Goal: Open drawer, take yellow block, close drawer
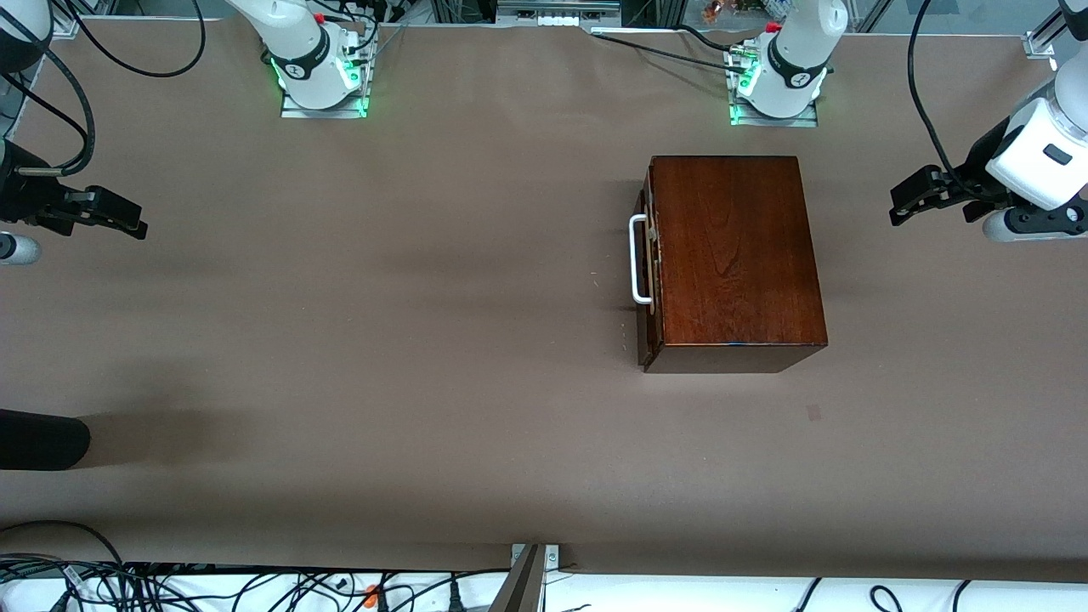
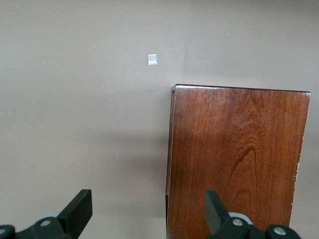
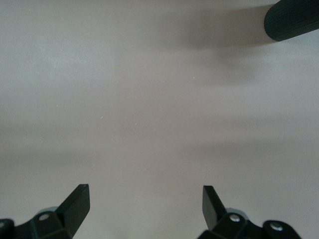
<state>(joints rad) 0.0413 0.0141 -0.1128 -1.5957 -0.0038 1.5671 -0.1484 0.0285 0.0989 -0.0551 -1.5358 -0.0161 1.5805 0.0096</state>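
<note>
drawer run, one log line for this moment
drawer: shut | yellow block: not visible | left pincer: open, idle at table end | right pincer: open, idle

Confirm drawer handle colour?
White; the handle shows best in the front view, against the dark reddish-brown box.

Brown table (image 1: 382, 340), plain matte covering from end to end. On it sits one glossy dark wooden box (image 1: 731, 255), toward the left arm's end, its drawer (image 1: 648, 272) shut flush, white handle (image 1: 637, 259) facing the right arm's end. A small pale square mark (image 2: 152, 59) lies on the covering near the box.
</note>
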